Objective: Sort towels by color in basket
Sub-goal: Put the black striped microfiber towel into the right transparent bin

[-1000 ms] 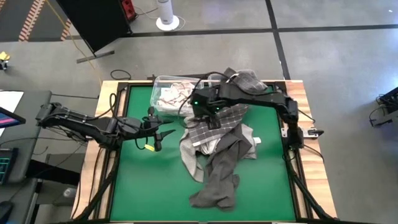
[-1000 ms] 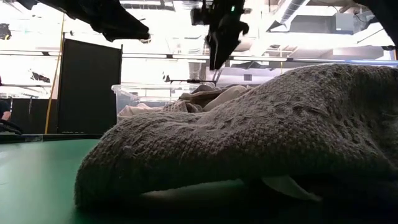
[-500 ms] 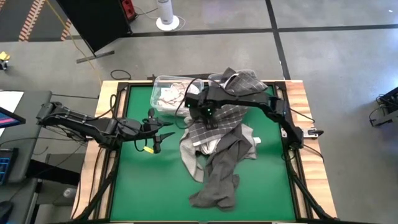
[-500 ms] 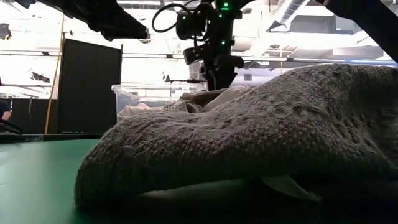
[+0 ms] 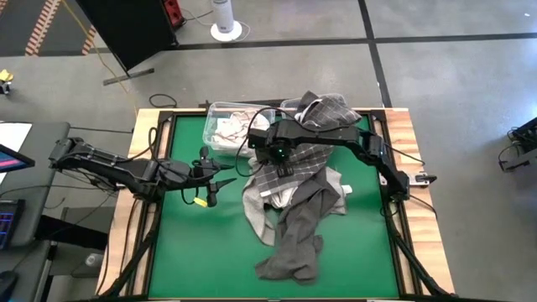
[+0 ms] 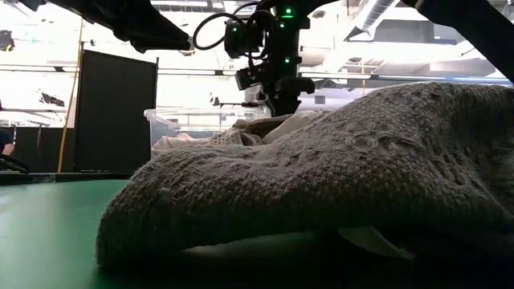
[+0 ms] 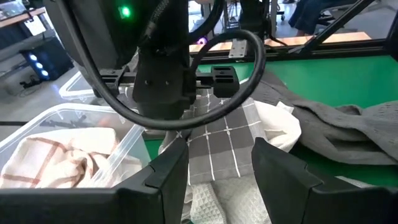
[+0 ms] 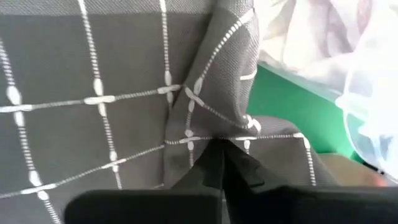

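A heap of towels lies mid-table. A grey-and-white checked towel (image 5: 294,172) rests on a white one (image 5: 336,180), and a dark grey towel (image 5: 294,243) trails toward the near edge. My right gripper (image 5: 281,161) stands over the checked towel's far left part and is shut on it. My left gripper (image 5: 220,174) hovers open above the green table, left of the heap, holding nothing. A clear basket (image 5: 225,126) at the far side holds a white towel with red lines (image 7: 56,158). Another grey towel (image 5: 325,107) lies at the far edge. My right gripper pinches a raised fold of the checked towel (image 8: 214,127) between its two fingers (image 8: 239,168). The fingers come from above, pointing down. The towel still lies on the heap, with the cloth gathered into a ridge at the fingertips.
Bare green table (image 5: 201,243) lies to the left and near left of the heap. The clear basket's wall (image 7: 124,146) stands close beside the checked towel. Wooden table edges (image 5: 403,134) frame the mat.
My right gripper has come down from above the heap onto the checked towel, shifting a little toward the table's left edge. The towels lie as before.
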Controlling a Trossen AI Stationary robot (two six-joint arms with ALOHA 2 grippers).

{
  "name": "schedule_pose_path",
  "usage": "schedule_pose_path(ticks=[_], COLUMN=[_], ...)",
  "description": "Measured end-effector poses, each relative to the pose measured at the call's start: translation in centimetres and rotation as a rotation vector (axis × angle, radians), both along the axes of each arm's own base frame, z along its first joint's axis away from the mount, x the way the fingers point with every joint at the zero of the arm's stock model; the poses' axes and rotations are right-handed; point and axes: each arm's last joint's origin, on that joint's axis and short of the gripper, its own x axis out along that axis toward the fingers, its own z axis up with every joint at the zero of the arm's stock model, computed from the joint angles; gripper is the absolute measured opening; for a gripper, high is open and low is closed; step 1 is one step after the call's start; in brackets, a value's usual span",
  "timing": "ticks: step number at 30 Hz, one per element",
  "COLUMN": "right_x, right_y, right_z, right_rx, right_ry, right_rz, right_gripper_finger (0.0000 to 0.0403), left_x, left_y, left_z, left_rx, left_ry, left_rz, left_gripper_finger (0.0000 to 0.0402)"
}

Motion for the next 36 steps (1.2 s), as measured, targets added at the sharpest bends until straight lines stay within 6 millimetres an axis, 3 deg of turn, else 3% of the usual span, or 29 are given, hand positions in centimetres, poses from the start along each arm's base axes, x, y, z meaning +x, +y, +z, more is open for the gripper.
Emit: schedule_pose_path(ticks=[3,7,14,22,36], right_x=[-0.4,-1.7,-1.9,-1.2,-0.6], right_y=[0.5,1.3,3.4,4.4,5.0], right_z=[0.7,3.0,3.8,1.7,-2.2], right_rx=[-0.027,-0.047,-0.048,-0.203,-0.276], right_ry=[0.014,0.000,-0.009,-0.007,-0.112], right_rz=[-0.004,-0.048,-0.031,-0.012,-0.174], right_gripper_finger=[0.0018,0.0025,0.0125,0.0268,0.0281], left_x=[0.0,0.0,0.0,0.0,0.0], left_y=[0.0,0.0,0.0,0.0,0.0], left_z=[0.0,0.0,0.0,0.0,0.0], left_rx=[-0.001,0.001,0.000,-0.007,-0.005], left_ry=[0.000,0.001,-0.004,-0.006,-0.002], left_rz=[0.000,0.000,0.001,0.003,0.003], left_gripper_finger=[0.0169,0.0169,0.0169,0.0169,0.0169])
